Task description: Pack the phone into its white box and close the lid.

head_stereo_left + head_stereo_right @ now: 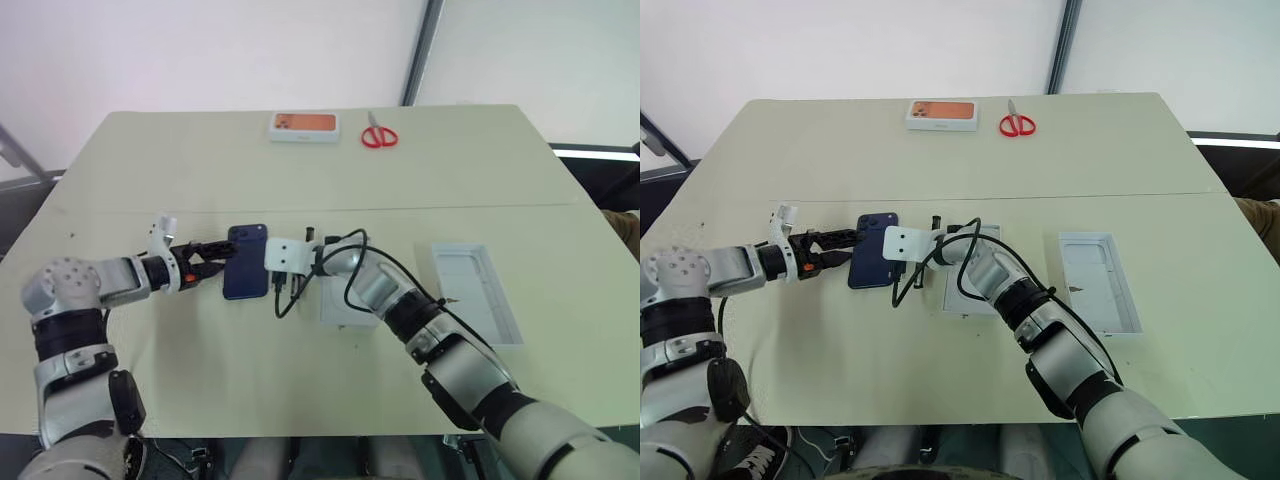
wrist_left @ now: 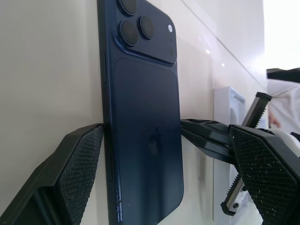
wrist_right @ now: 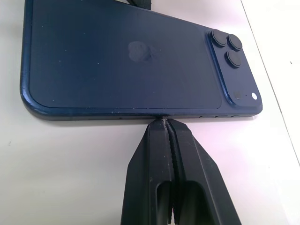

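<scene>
The table (image 1: pixel 200 400) carried 1 white box (image 1: pixel 338 310) at frame centre, 1 lid (image 1: pixel 478 290) at right and 1 phone (image 1: pixel 246 262) flat, left of centre. It looked stiff, glossy and slippery, best pinched across its long edges. The left gripper (image 1: pixel 215 260) straddled it, jaws spread; the right gripper (image 3: pixel 168 129), jaws pressed together, touched 1 edge.

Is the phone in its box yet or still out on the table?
Out. The phone lies back up on the bare table, with the open left gripper around it, and the white box sits beside it.
</scene>
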{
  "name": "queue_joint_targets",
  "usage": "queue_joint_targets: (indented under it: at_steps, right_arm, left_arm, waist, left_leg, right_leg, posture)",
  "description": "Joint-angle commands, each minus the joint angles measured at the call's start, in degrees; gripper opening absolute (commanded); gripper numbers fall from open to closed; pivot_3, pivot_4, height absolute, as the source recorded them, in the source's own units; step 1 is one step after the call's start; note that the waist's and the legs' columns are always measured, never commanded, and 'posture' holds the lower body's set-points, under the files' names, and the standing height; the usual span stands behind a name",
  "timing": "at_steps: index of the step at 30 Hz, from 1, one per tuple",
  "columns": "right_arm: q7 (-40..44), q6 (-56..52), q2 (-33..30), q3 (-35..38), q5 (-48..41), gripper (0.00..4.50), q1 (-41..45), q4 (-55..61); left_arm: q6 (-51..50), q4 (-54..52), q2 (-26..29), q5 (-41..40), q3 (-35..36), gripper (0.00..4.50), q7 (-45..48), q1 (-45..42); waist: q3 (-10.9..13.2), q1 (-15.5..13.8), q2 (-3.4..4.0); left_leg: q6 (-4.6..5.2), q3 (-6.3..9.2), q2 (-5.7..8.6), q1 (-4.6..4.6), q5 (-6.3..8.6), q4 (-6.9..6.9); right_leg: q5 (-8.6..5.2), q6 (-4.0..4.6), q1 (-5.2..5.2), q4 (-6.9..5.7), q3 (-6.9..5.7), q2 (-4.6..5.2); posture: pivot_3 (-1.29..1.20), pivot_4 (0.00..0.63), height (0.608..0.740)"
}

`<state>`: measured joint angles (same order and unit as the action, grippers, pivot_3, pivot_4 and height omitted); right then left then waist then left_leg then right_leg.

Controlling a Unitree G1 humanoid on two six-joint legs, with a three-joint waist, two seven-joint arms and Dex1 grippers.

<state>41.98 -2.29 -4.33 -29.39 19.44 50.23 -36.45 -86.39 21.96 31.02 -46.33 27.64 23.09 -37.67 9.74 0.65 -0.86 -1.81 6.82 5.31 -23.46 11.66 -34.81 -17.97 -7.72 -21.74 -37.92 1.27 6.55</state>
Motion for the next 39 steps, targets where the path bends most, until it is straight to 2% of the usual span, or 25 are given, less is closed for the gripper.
queue_joint_targets:
  at_steps: [1,10,16,27,30,35,39]
  right_arm:
    - [0.03,1.25,1.71,-0.85,0.11,0.07,0.03,1.0]
    - [-0.18,1.12,1.38,0.05,0.32,0.07,0.36,0.85]
    - [0.08,1.16,0.92,-0.14,0.53,0.07,-0.26,1.38]
    - [0.0,1.68,0.96,-0.3,0.81,0.07,-0.2,1.07]
    - [-0.01,1.78,1.03,-0.34,0.82,0.0,-0.21,1.03]
    - [0.32,1.63,1.12,-0.4,0.71,0.0,-0.42,1.04]
    - [0.23,1.81,0.72,-0.49,0.99,0.0,-0.61,1.14]
  left_arm:
    - [-4.86,3.14,-3.99,1.69,-3.72,4.5,-0.92,-0.92]
    - [-5.92,3.47,-9.46,1.71,-1.55,4.5,-0.24,-0.42]
    - [-4.2,2.98,-8.52,1.68,2.69,4.5,0.69,0.95]
    - [-4.86,-1.03,-6.56,0.64,5.66,4.5,1.54,3.88]
    - [-5.24,-1.48,-6.69,0.48,6.47,3.63,1.1,4.1]
    - [-6.11,-3.1,-7.42,-1.37,6.25,1.09,1.27,5.03]
    - [-6.11,-3.44,-7.71,-2.08,6.16,1.09,1.57,5.42]
  waist:
    - [0.0,-0.04,0.0]
    - [-0.01,-0.04,0.0]
    - [-0.01,0.16,0.0]
    - [-0.01,1.01,-0.01]
    - [0.0,1.55,-0.01]
    - [0.02,1.8,-0.05]
    - [0.02,1.77,-0.05]
  left_leg:
    - [0.0,0.01,0.0,0.0,0.0,0.0]
    - [-0.09,0.01,0.0,0.0,-0.05,-0.02]
    - [-0.09,0.02,-0.01,0.0,-0.05,-0.01]
    - [-0.09,-0.03,-0.06,0.0,-0.05,0.09]
    - [-0.09,-0.03,-0.07,0.0,-0.05,0.12]
    - [-0.13,-0.05,-0.08,-0.01,-0.08,0.22]
    - [-0.14,-0.06,-0.08,-0.02,-0.08,0.22]
  right_leg:
    - [0.0,0.0,0.0,0.0,-0.01,0.0]
    - [0.0,0.0,0.04,0.0,-0.02,0.0]
    - [0.0,-0.01,0.03,0.01,-0.02,0.0]
    - [-0.01,0.0,-0.07,0.01,0.02,-0.04]
    - [-0.01,0.0,-0.09,0.01,0.03,-0.05]
    - [-0.01,0.01,-0.17,0.01,0.04,-0.04]
    - [-0.01,0.01,-0.17,0.01,0.05,-0.04]
  posture:
    - [0.0,0.15,0.74]
    - [0.0,0.15,0.74]
    - [0.0,0.15,0.74]
    - [0.0,0.15,0.74]
    - [0.0,0.15,0.74]
    - [0.0,0.15,0.74]
    - [0.0,0.15,0.74]
